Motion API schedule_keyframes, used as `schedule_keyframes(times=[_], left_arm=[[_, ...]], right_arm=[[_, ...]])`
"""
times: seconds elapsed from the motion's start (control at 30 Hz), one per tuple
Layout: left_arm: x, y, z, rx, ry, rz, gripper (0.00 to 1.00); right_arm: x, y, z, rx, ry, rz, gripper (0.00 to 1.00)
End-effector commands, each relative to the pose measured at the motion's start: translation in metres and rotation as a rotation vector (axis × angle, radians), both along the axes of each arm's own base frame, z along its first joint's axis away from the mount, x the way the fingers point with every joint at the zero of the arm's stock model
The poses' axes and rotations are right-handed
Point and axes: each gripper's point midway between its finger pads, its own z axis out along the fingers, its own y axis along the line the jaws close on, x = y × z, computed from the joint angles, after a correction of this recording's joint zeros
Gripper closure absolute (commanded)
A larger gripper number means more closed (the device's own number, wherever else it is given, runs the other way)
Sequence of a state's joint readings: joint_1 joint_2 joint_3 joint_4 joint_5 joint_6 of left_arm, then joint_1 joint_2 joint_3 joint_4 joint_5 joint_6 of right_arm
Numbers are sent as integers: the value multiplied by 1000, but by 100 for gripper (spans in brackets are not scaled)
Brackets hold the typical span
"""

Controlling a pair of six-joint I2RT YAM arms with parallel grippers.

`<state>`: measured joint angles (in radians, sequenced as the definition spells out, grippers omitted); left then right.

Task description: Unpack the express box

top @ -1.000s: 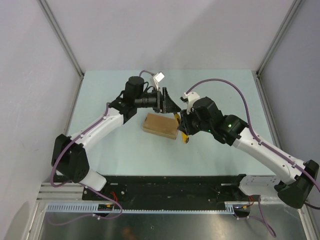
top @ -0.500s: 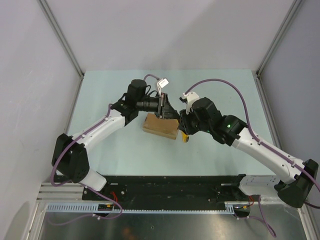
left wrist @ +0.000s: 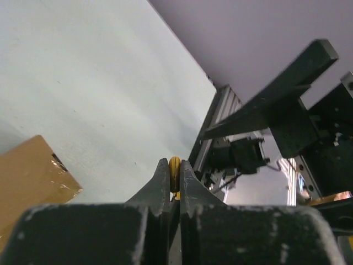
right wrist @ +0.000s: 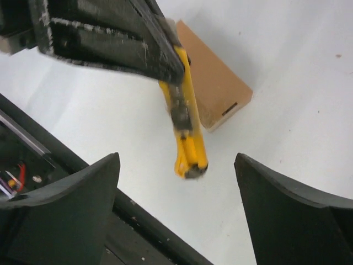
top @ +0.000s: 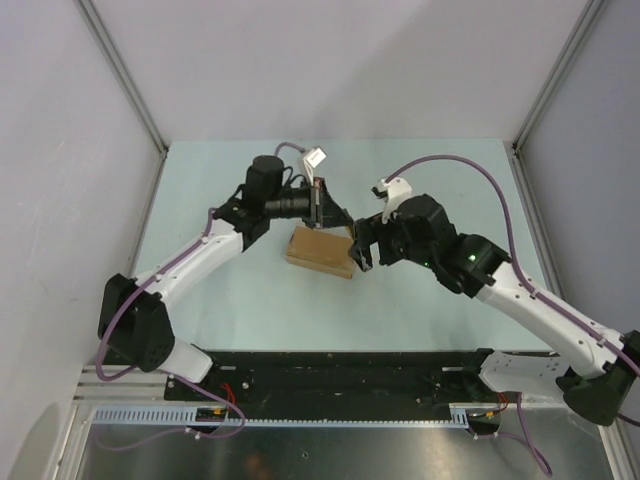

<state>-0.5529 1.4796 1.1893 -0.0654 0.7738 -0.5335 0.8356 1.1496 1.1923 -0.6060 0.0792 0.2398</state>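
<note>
On the pale green table [top: 200, 220], the left arm [top: 200, 255] reaches in from 7 o'clock toward the middle. Its left claw [left wrist: 174, 165] is squeezed tight on the yellow knife [right wrist: 186, 132]. In the right wrist view the knife sticks out of the claw and points to 6 o'clock, up off the table.

The express box [top: 320, 250] lies flat near the middle of the table, with its lid down. The left claw is just past the box at 12 o'clock.

The right arm [top: 530, 300] comes in from 4 o'clock. Its right claw [top: 358, 245] is at 3 o'clock of the box, very near it. Its 2 fingers [right wrist: 71, 204] are spread far apart and hold nothing. The knife tip hangs between them and touches neither finger.
</note>
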Motion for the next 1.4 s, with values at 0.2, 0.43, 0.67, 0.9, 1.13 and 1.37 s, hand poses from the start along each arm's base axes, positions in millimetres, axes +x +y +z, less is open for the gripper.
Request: schedule_keyframes(times=[0.2, 0.43, 0.67, 0.9, 1.13, 1.37], left_arm=[[48, 52, 145, -219, -143, 318, 100], [44, 74, 205, -436, 63, 335, 100], [23, 81, 241, -644, 128, 293, 100], [8, 85, 249, -700, 99, 304, 100], [7, 91, 249, -707, 71, 319, 100], [6, 85, 234, -694, 94, 314, 100]], right_arm=[[13, 0, 126, 526, -150, -153, 5], [11, 11, 206, 875, -252, -108, 7], [13, 21, 243, 1047, -301, -58, 14], [26, 33, 246, 1120, -269, -38, 10], [29, 25, 249, 1129, -283, -78, 12], [27, 30, 261, 1191, -281, -3, 29]])
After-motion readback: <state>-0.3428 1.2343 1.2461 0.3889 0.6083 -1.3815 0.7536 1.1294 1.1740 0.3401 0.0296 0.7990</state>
